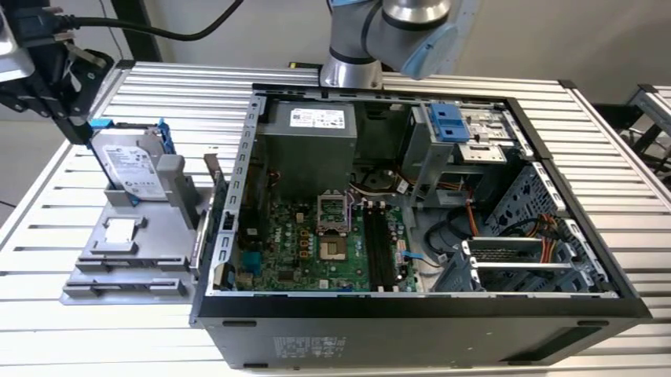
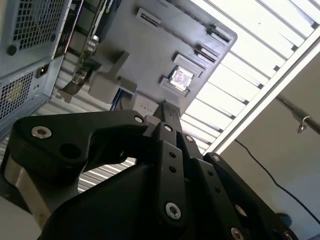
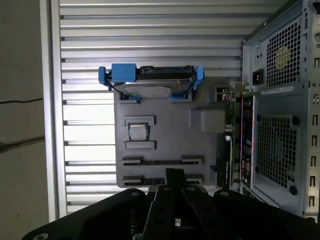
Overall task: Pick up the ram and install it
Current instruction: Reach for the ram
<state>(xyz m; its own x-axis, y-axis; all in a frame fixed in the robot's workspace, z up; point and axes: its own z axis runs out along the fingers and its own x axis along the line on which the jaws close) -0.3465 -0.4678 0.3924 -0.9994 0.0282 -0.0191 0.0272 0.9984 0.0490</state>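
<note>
My black gripper (image 1: pixel 63 102) hangs high over the table at the exterior view's left, above a grey parts holder (image 1: pixel 105 251). In the first wrist view its tip (image 3: pixel 175 174) (image 2: pixel 169 107) points down at the holder's front edge. Two long slots (image 3: pixel 162 161) run there, each showing a thin dark line; I cannot tell whether that is the ram's edge. The open computer case (image 1: pixel 419 310) lies beside the holder. On its green motherboard (image 1: pixel 304 251) the long black slots (image 1: pixel 383 245) look bare. Nothing shows in the gripper.
A silver hard drive in a blue bracket (image 1: pixel 131 165) stands at the holder's back, with a small square chip (image 1: pixel 121 229) in front of it. A thin card (image 1: pixel 215 188) stands on edge between holder and case wall. The arm's base (image 1: pixel 351 75) sits behind the case.
</note>
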